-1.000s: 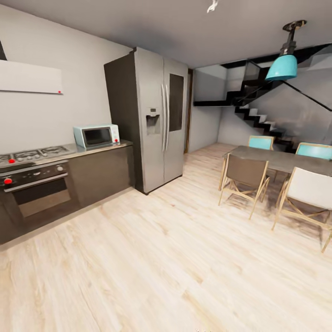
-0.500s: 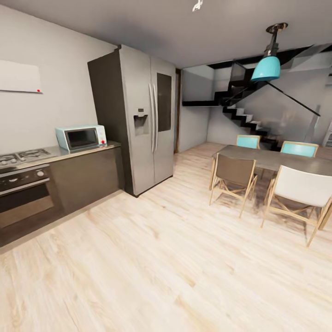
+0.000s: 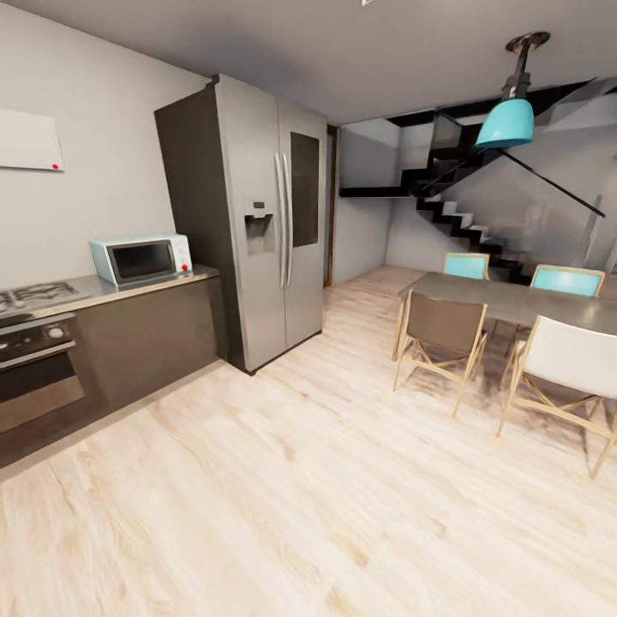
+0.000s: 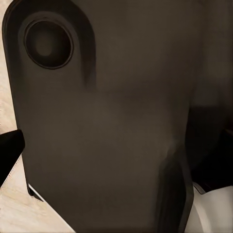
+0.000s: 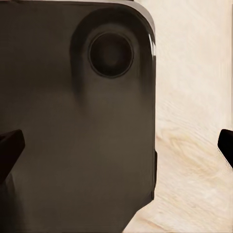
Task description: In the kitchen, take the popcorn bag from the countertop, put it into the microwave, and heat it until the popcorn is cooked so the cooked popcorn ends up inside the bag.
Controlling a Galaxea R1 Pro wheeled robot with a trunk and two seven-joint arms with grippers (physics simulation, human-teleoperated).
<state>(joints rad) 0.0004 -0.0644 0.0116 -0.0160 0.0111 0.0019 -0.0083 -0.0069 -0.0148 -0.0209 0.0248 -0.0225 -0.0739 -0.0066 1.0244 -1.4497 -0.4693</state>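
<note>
The pale blue microwave [image 3: 141, 260] stands with its door closed on the grey countertop [image 3: 103, 290], at the left of the head view beside the tall fridge. The popcorn bag is out of view. In the left wrist view my left gripper [image 4: 116, 160] hangs in front of a dark panel of my own body, with one black fingertip [image 4: 9, 155] at the frame's edge. My right gripper [image 5: 116, 148] is open, its black fingertips [image 5: 9, 150] far apart at both edges, with nothing between them over the wood floor.
A steel fridge [image 3: 257, 218] stands right of the countertop, and a built-in oven [image 3: 34, 368] with a gas hob [image 3: 34, 296] lies at its left end. A dining table [image 3: 514, 300] with several chairs [image 3: 441, 334] fills the right. Pale wood floor [image 3: 300, 480] spreads ahead.
The whole picture has shifted: the camera has turned right and drawn a little closer, so the microwave, oven and hob slid toward the left edge.
</note>
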